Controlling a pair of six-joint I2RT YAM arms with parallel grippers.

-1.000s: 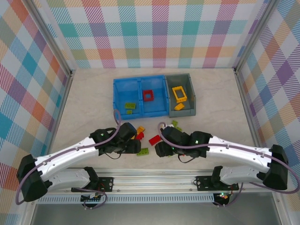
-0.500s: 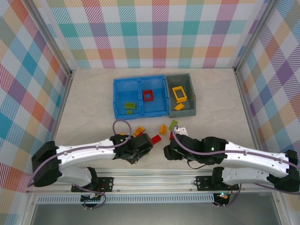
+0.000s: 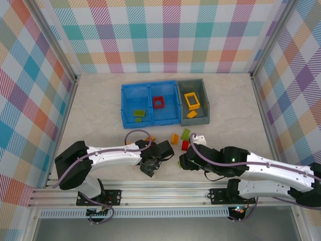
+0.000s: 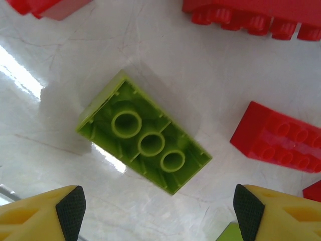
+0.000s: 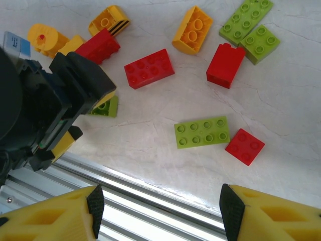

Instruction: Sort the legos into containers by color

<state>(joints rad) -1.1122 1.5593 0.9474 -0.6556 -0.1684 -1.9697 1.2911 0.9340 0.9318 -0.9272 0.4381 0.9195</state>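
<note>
Hovering left end effector [image 4: 159, 211]: fingers spread wide and pinching nothing; we judge it is lining up for a pick.
Just ahead of its fingertips: a lime brick [image 4: 144, 145] lies studs-down on the worktop [image 4: 210, 75], hollow side up, angled across the gap between the fingers, so the grip may need a turn.
Further ahead and to its right: red bricks [image 4: 278, 145], apart from the lime one, so we see room to close.
Right end effector [image 5: 161, 208]: also spread and empty; ahead of it lie a green eight-stud brick [image 5: 202, 132] and, just beside that, a small red square brick [image 5: 245, 146].
Well beyond both: the blue bin [image 3: 125, 108] holds green pieces in its left compartment and a red frame in its right one; the grey bin [image 3: 204, 95] holds yellow. We take the left compartment as the lime brick's home.
Change over the last half second: the left arm has swung further toward the right arm and now covers a red brick that lay open; the bins' contents are unchanged.
</note>
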